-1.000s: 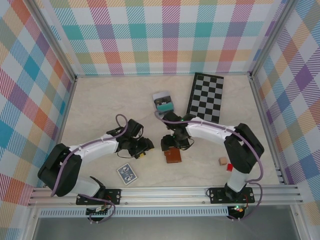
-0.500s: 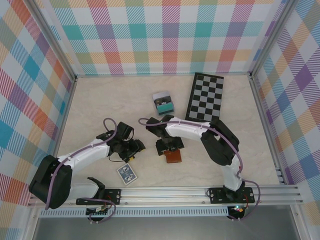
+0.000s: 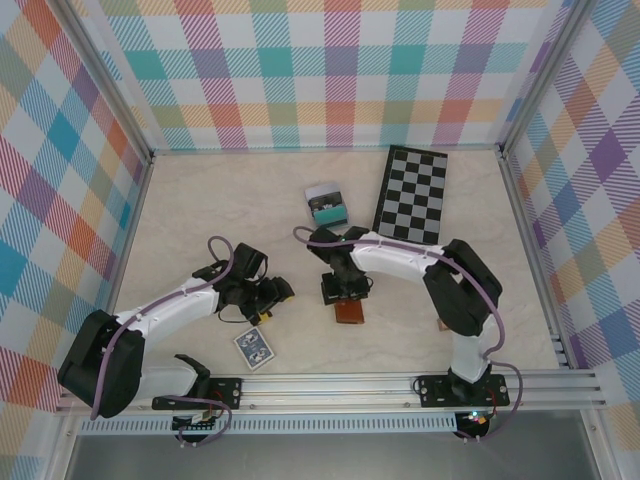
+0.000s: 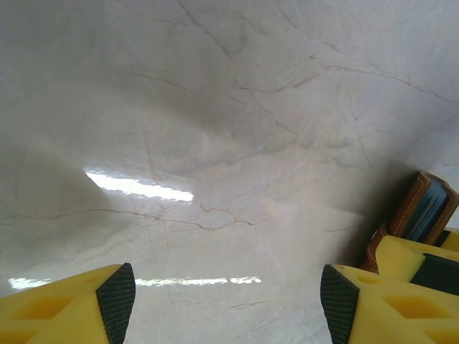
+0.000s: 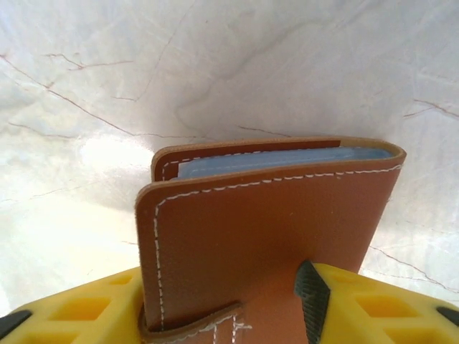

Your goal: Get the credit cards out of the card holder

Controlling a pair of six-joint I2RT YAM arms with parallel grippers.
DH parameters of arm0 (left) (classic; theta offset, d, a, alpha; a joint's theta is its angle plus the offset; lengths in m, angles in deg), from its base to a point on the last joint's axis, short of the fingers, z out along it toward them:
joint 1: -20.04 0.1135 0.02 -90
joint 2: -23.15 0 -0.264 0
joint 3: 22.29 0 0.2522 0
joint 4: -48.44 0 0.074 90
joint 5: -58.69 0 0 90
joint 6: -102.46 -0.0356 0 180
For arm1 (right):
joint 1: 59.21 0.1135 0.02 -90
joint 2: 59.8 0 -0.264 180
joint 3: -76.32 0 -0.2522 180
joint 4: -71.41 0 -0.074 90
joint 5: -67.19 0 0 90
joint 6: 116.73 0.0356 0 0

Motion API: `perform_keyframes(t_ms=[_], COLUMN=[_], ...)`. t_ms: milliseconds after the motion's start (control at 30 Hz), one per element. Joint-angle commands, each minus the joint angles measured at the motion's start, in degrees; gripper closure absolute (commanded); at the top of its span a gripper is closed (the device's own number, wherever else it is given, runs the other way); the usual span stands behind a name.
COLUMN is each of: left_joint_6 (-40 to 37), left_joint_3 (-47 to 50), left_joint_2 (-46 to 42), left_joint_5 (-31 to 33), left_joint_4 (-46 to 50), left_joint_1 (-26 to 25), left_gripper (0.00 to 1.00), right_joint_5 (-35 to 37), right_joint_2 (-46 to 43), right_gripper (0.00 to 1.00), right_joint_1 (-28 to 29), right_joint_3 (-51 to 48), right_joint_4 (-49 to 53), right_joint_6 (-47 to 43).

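R gripper (image 5: 222, 301): clenched on the lower part of the small brown leather card holder (image 5: 265, 229) w/ white stitching. One yellow finger lay behind the cover at lower left of the right-wrist view. The other's dark pad pressed the front at lower right.
L gripper (image 4: 226, 297): released. Yellow fingers w/ dark pads sat wide in the lower corners of the left-wrist view, w/ bare table between them and nothing held.
Card holder, place: just below centre in the top view, at the R gripper's tip. At the right edge of the left-wrist view it stood on edge, tilted.
Covers: a little apart along the top edge, w/ blue-grey lining in the gap.
Credit cards: none seen outside. Prob. tucked in the pockets, but couldn't tell.
Why held so: prob. the R arm steadied the holder, mouth exposed, so the other side could get at the pockets.
Why L open: prob. jaws were readied wide, facing the holder, for a pinch on a card edge.
Stage: early, by my read, w/ no card out yet.
Risk: the covers could fold shut under the clamp, or a thin card could slip from the pads.
Table: pale marble-look table top (image 3: 200, 210).
Bystanders: blue patterned playing-card deck (image 3: 253, 347) at lower left of centre, grey-and-teal small box (image 3: 327, 203) above centre, black-and-white chequered board (image 3: 412, 195) at upper right. All lay apart from both grippers and aren't part of the job.
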Motion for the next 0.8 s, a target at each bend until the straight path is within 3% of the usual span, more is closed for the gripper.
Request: perform_keyframes(t_ms=[0, 267, 467, 600, 767], left_joint_6=[0.34, 0.44, 0.68, 0.73, 0.6], left_joint_3=[1.27, 1.19, 0.18, -1.2, -3.02], left_joint_2=[0.32, 1.11, 3.11, 4.91, 7.02], left_joint_5=[-2.58, -3.54, -3.67, -3.44, -2.91], left_joint_4=[-2.48, -3.97, -4.99, -5.47, -6.0], left_joint_1=[0.56, 0.08, -1.44, -2.81, -4.62], left_gripper=[0.28, 0.28, 0.28, 0.28, 0.28], right_joint_5=[-9.85, -23.79, -28.78, -29.1, -24.39], right_joint_2=[-3.26, -11.27, -16.66, -20.36, -26.38], right_gripper=[0.51, 0.61, 0.67, 0.68, 0.67], right_joint_1=[-2.96, -12.23, -18.38, -21.72, -25.38], right_joint_3=[-4.98, -16.35, -23.67, -27.94, -31.24], right_joint_4=[-9.4, -23.8, -28.54, -28.18, -22.3], right_joint_6=[0.29, 3.05, 3.1, 2.51, 0.59])
